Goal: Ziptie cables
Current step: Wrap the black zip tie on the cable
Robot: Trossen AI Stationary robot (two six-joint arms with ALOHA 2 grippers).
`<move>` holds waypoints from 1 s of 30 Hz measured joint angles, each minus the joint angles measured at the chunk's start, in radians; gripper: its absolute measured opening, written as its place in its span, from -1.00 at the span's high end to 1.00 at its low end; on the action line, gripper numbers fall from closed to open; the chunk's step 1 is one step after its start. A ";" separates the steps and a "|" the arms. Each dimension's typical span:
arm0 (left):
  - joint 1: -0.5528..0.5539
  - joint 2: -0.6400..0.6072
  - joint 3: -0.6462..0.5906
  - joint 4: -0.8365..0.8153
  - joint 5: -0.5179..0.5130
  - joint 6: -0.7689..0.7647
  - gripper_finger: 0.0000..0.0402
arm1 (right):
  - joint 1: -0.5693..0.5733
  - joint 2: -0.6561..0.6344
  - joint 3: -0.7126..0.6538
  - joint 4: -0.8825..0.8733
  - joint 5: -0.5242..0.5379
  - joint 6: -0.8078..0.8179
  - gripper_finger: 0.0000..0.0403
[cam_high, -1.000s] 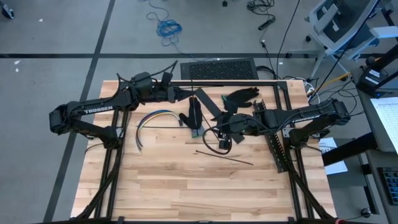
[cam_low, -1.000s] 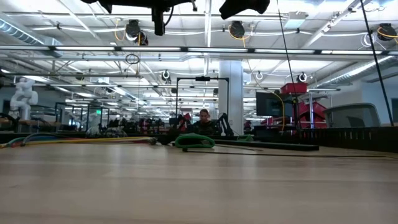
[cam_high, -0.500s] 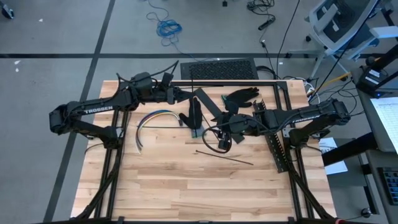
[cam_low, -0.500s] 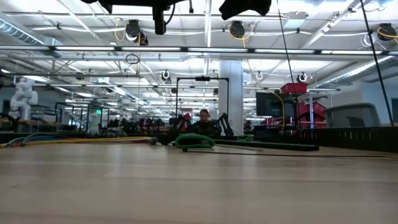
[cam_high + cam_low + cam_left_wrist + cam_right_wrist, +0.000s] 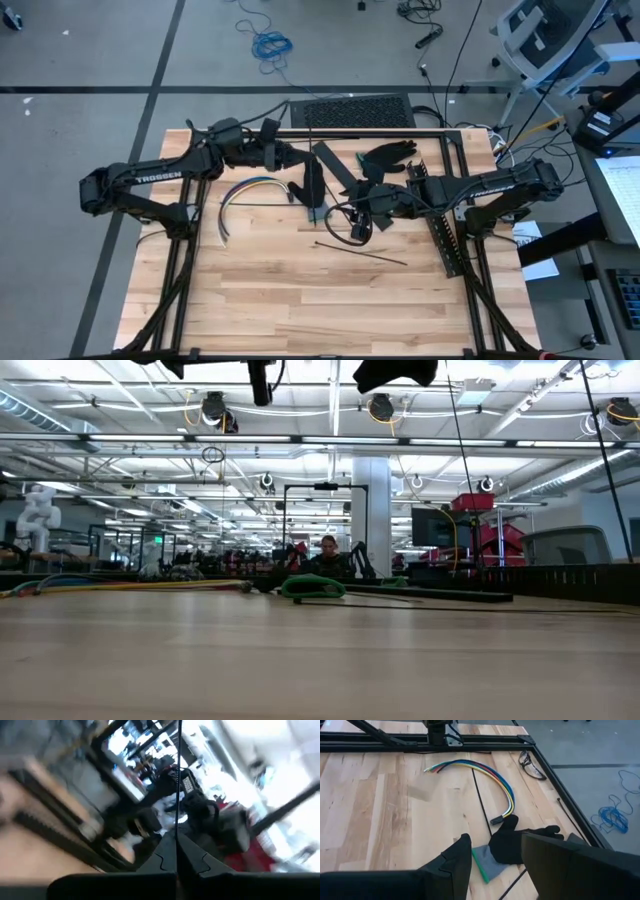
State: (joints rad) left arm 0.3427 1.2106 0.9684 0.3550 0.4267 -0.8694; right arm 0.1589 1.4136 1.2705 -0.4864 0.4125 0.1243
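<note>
Multicoloured cables (image 5: pixel 245 190) lie curved — left pincer (image 5: pixel 300 157) together on a black tie (image 5: pixel 178 780), right pincer (image 5: pixel 352 215) apart.

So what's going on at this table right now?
Two robot arms are set up to zip-tie cables. The left hand is raised near the table's far edge, shut on what looks like a thin black zip tie. The right hand hovers open over a black glove mid-table, holding nothing. The coloured cables lie loose on the wooden table, not yet tied.
</note>
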 joint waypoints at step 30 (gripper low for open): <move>-0.394 -0.022 0.001 -0.305 -0.805 2.412 1.00 | -0.017 -0.001 0.000 0.019 -0.040 0.338 0.21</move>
State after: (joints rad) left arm -0.0516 1.1887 0.9695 0.0497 -0.3784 1.5427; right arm 0.1423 1.4128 1.2705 -0.4675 0.3724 0.4627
